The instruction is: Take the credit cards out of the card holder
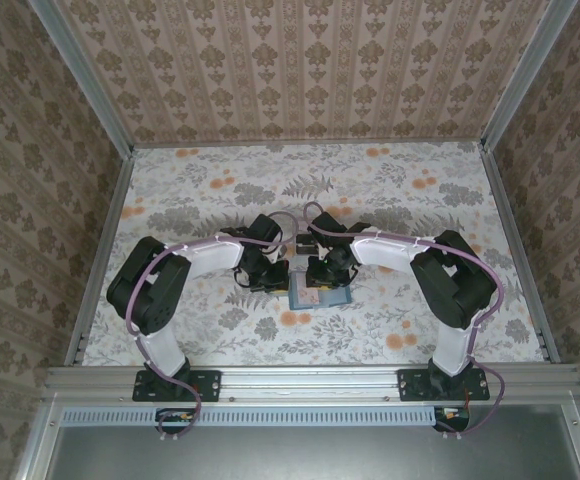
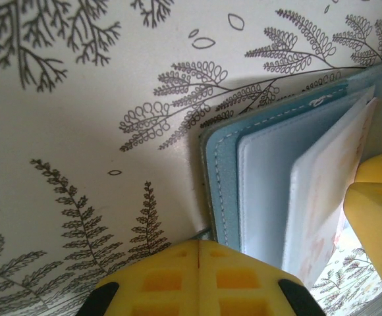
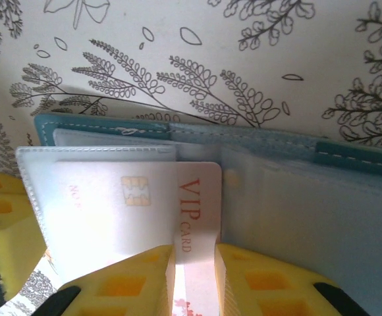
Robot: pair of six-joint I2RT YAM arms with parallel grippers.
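Card holder [image 1: 320, 297] lies open on the flowered table [image 1: 220, 190], near the front edge, mid-width, right between the two grippers. Patterned walls [image 1: 300, 60] box in the table on three sides. Both arms [image 1: 160, 285] bend inward and meet over the holder.

Left wrist view: teal cover [image 2: 214, 164] flat on the table, pale blue lining inside, one clear sleeve [image 2: 323, 197] standing up off it at a tilt. Left gripper [image 2: 199, 247] has its yellow fingers almost shut, tips at the holder's near corner; touching or gripping it or not, cannot tell.

Right wrist view: holder [image 3: 349, 158] spread wide, sleeve [image 3: 99, 217] on the left side. White card [image 3: 194, 197] with red "VIP CARD" lettering sticks partly out of the sleeve's open side; its gold chip [image 3: 135, 191] sits under the plastic. Right gripper [image 3: 192, 263] has its fingers a narrow gap apart with the card's near end in that gap. They are not pinching the card.
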